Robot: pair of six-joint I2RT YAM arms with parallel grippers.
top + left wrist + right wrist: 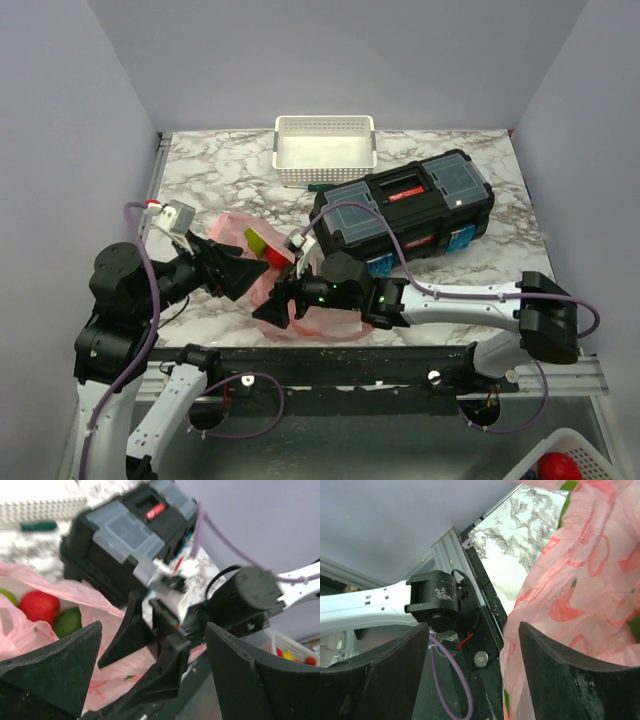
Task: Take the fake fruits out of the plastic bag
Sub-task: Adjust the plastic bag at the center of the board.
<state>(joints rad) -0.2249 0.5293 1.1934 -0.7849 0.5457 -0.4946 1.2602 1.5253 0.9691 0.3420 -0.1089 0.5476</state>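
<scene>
The pink plastic bag [322, 318] lies at the near edge of the table between both grippers. In the left wrist view its mouth shows the red apple [38, 605], a green apple [67, 622] and a sliver of another green fruit [5, 596]. The red apple also shows from above [275, 257]. My left gripper [243, 277] is open at the bag's left side, empty [152, 680]. My right gripper [277, 302] is open over the bag's near part. In the right wrist view [472, 680] the bag [580, 580] hangs against its right finger [560, 675].
A black toolbox [402, 212] stands right of the bag, close behind my right arm. A white perforated basket [325, 148] is at the back, with a green-handled screwdriver [37, 526] in front of it. The table's front rail [330, 362] is just below the bag.
</scene>
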